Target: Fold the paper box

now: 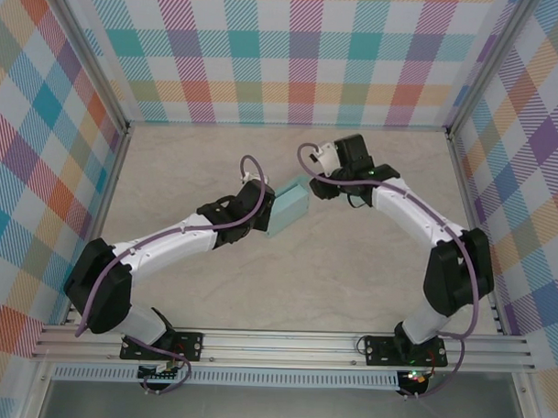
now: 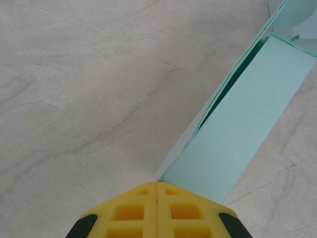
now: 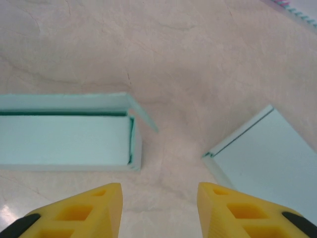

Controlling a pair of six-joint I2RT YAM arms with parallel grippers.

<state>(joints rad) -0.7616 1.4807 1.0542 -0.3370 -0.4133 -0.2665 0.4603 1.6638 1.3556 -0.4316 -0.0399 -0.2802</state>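
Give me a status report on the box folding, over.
Left gripper shut, tips at the corner of the pale teal paper box. Right gripper open, empty, hovering by the box. Box end flap unfolded. Nothing in the way.

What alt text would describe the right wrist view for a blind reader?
Open and empty, the right gripper hovers over a beige table. A pale green paper box with a loose flap lies at left, another pale green panel at right.
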